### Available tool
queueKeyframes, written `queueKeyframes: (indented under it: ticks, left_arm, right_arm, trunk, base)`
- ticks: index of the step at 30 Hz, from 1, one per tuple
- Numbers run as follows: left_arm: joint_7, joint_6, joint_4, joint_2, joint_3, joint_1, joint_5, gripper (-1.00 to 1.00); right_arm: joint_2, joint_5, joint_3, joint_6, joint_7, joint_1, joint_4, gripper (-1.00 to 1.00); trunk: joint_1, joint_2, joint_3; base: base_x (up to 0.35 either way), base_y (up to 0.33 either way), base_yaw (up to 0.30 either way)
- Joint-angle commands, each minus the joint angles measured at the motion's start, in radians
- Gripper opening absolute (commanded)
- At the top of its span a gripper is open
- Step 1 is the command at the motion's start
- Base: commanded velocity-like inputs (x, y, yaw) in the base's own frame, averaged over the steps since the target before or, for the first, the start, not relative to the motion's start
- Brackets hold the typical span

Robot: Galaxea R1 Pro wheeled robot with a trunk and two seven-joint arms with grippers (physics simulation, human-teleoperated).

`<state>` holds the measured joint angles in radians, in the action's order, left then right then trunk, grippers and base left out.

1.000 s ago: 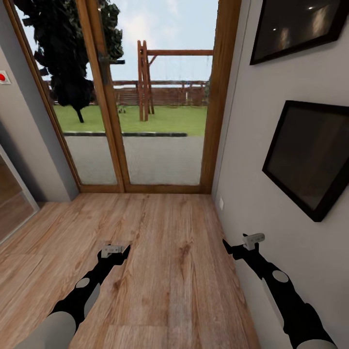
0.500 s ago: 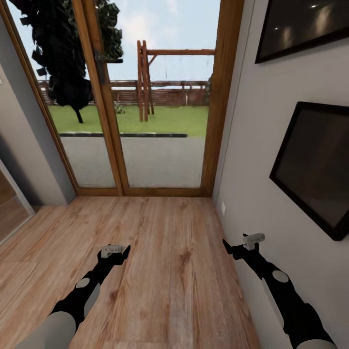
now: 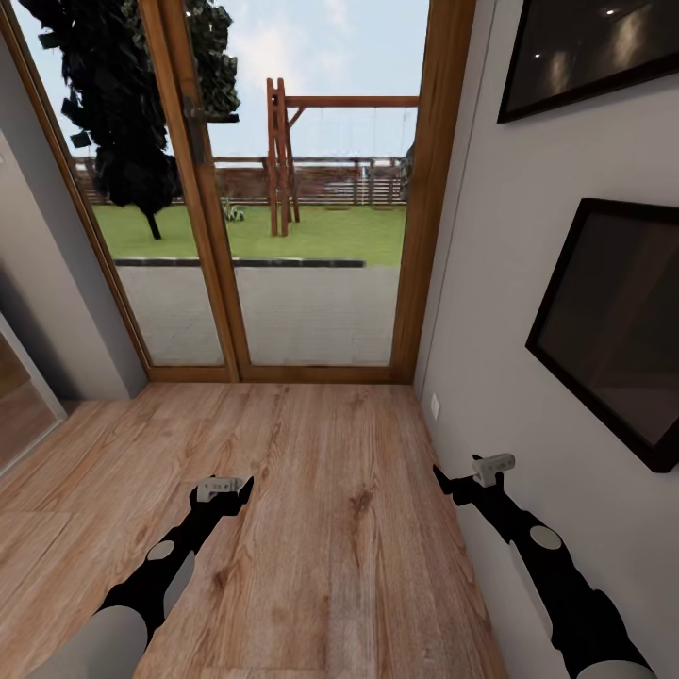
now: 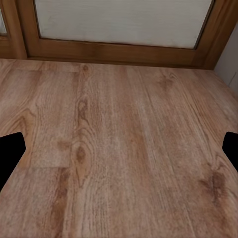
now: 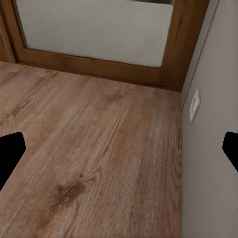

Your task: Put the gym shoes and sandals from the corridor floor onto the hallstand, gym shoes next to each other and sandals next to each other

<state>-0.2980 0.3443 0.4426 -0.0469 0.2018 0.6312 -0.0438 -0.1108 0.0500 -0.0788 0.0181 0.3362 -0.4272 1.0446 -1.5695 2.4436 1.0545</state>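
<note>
The light brown wood-plank corridor floor (image 3: 321, 471) stretches ahead to a glass door. The gym shoes, the sandals and the hallstand are out of view. My left gripper (image 3: 226, 488) hangs low over bare planks at the lower left, open, with its dark fingertips (image 4: 10, 153) far apart and nothing between them. My right gripper (image 3: 460, 479) is held close to the right wall, also open and empty, and its fingertips (image 5: 10, 151) sit at the edges of the right wrist view.
A wood-framed glass door (image 3: 311, 189) closes the corridor ahead, with a garden behind it. The white right wall carries two dark framed pictures (image 3: 613, 321) and a small socket (image 3: 435, 405). A grey wall (image 3: 57, 283) and a glazed panel (image 3: 19, 405) stand at the left.
The whole picture has shifted slightly, so the camera has moved a little toward the door. Both arms keep the same pose and both grippers stay open.
</note>
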Motion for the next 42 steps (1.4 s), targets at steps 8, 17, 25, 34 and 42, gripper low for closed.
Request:
queueKeyframes:
  ticks: [8,17,25,34,42]
  left_arm:
    - [-0.009,0.002,-0.001,0.001,0.008,0.001,-0.004,1.00]
    - [-0.009,0.002,-0.001,0.001,0.008,0.001,-0.004,1.00]
    - [-0.009,0.002,-0.001,0.001,0.008,0.001,-0.004,1.00]
    - [-0.009,0.002,-0.001,0.001,0.008,0.001,-0.004,1.00]
    - [-0.009,0.002,-0.001,0.001,0.008,0.001,-0.004,1.00]
  right_arm:
    - [0.001,0.005,-0.003,0.002,0.006,0.000,0.000,1.00]
    - [0.003,0.005,-0.003,0.002,0.006,0.000,0.000,1.00]
    - [0.003,0.005,-0.003,0.002,0.006,0.000,0.000,1.00]
    - [0.003,0.005,-0.003,0.002,0.006,-0.001,0.000,1.00]
    - [0.002,0.005,-0.003,0.002,0.006,0.000,0.000,1.00]
  trunk:
    - [0.000,0.000,0.001]
    - [0.000,0.000,0.001]
    - [0.000,0.000,0.001]
    - [0.000,0.000,0.001]
    - [0.000,0.000,0.001]
  base:
    - [0.133,0.000,0.000]
    - [0.063,0.000,0.000]
    - [0.008,0.000,0.000]
    - [0.113,0.000,0.000]
    - [0.040,0.000,0.000]
